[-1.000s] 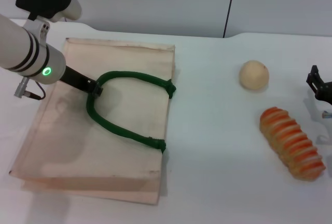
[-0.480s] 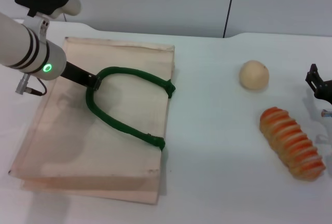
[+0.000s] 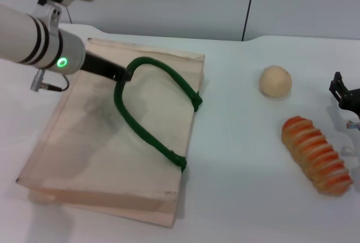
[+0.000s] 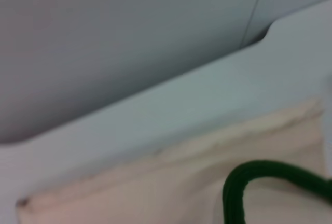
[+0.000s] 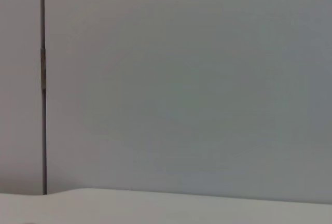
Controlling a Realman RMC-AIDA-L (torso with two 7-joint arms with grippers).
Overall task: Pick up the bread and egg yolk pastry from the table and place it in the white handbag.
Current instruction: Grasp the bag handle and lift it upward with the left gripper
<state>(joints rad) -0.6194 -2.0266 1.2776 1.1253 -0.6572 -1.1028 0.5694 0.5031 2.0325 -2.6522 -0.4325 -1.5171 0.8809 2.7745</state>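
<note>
Three task items and two arms on one white tabletop (image 3: 236,158), listed left to right.

Left gripper (image 3: 122,76): at the far left, reaching in over the bag from the left edge. Its dark jaws are closed on the top of the green handle's loop, which is pulled up off the fabric.

White handbag (image 3: 101,153): cream-beige fabric tote, large and rectangular, lying on the left half of the tabletop with its long sides running near to far and slightly skewed. Its mouth edge faces right. Green handle (image 3: 147,133): thick dark green loop, both ends fixed along the bag's right edge, arching back toward the left over the upper panel. The left wrist view shows a curve of the same handle (image 4: 244,182) below the bag's far edge (image 4: 171,182), with the tabletop rim and the grey wall (image 4: 129,37) beyond.

Egg yolk pastry (image 3: 275,81): small round beige ball, resting on bare tabletop right of centre, toward the far side, well apart from the bag.

Bread (image 3: 316,155): elongated ridged loaf with orange and cream stripes, lying diagonally nearer than the pastry and to its right, close to it without touching.

Right gripper (image 3: 344,92): dark, only partly in view at the right edge, just beyond the far end of the bread and touching neither food; whether its jaws are open or closed cannot be told. The right wrist view shows only wall and a strip of tabletop edge.
</note>
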